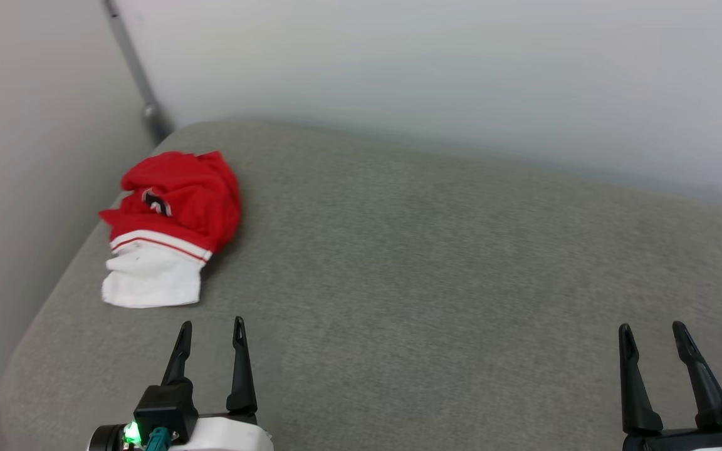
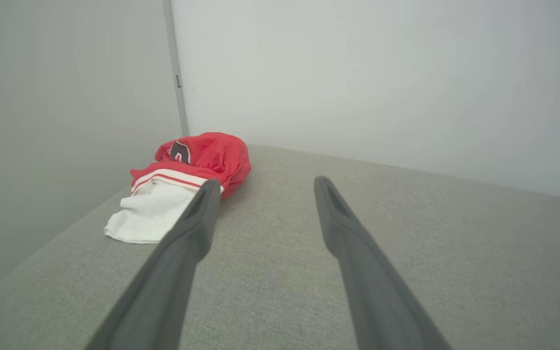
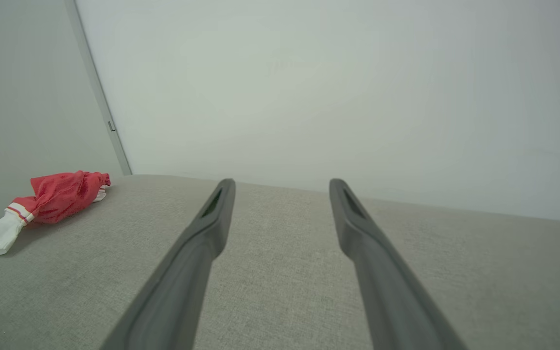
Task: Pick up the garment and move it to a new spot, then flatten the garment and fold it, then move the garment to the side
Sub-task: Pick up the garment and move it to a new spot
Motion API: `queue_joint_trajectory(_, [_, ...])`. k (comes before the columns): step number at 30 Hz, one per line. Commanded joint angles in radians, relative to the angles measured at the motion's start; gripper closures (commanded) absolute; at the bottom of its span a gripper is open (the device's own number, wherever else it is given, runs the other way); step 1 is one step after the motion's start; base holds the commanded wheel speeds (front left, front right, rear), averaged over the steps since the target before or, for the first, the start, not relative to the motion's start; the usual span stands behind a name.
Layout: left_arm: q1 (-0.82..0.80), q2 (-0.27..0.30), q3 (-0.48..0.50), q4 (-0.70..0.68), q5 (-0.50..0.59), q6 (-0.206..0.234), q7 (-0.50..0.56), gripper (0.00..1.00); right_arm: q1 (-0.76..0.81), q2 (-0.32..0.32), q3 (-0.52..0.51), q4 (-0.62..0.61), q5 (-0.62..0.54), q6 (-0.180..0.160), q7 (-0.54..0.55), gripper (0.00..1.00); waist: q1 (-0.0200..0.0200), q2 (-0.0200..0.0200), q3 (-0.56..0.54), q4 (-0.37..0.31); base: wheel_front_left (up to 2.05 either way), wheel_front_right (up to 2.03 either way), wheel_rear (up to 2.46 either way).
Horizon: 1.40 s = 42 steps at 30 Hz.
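Both claws hang spread and empty over the near edge of the grey cushion [image 1: 430,263]. The left claw [image 1: 212,322] is nearer the shirt [image 1: 176,207], the right claw [image 1: 651,326] well apart from it, which looks like a ready stance with the first pick-up not yet begun. The shirt lies bunched near the cushion's far left corner, untouched. Its red body is heaped, and a white part edged in stripes, probably a sleeve, spills toward the robot. The bunching hides much: the chest lettering shows only as a fragment, and collar, hem and any second sleeve cannot be made out. Behind, a grey pole [image 1: 138,75] climbs the corner of the walls [image 1: 461,62], its top cut off.
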Motion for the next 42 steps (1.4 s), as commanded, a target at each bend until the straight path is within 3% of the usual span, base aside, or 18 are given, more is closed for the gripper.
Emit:
queue_joint_trajectory(1, [-0.007, -0.001, 0.000, -0.001, 0.005, 0.003, -0.003, 0.00, 0.011, 0.002, 0.000, -0.005, -0.002, 0.000, -0.002, 0.00, 0.0000, 0.0000, 0.003, 0.050, 0.00, 0.00, 0.00])
queue_joint_trajectory(12, [0.005, -0.001, 0.031, -0.011, -0.010, 0.014, -0.003, 0.00, 0.004, 0.001, 0.011, -0.008, -0.009, 0.000, -0.002, 0.00, 0.0000, 0.0000, 0.008, 0.205, 0.00, 0.00, 0.00])
queue_joint_trajectory(25, [0.001, -0.001, 0.053, -0.007, -0.026, 0.023, -0.003, 0.00, -0.005, 0.001, 0.024, -0.007, -0.024, 0.000, -0.002, 0.00, 0.0000, 0.0000, 0.021, 0.225, 0.00, 0.00, 0.00])
queue_joint_trajectory(30, [-0.050, 0.002, 0.086, 0.016, 0.007, -0.010, -0.003, 0.00, -0.011, 0.001, 0.027, -0.011, -0.033, 0.000, -0.002, 0.00, 0.0000, 0.0000, 0.031, 0.208, 0.00, 0.00, 0.00])
queue_joint_trajectory(34, [-0.146, 0.039, 0.140, 0.055, 0.017, -0.051, -0.003, 0.00, -0.028, 0.001, 0.030, -0.016, -0.046, 0.000, -0.002, 0.00, 0.0000, 0.0000, 0.052, 0.188, 0.00, 0.00, 0.00])
queue_joint_trajectory(42, [-0.442, 0.163, 0.235, 0.204, -0.005, -0.132, -0.003, 0.00, -0.080, 0.001, 0.027, -0.039, -0.095, 0.000, -0.002, 0.00, 0.0000, 0.0000, 0.158, 0.126, 0.00, 0.00, 0.00])
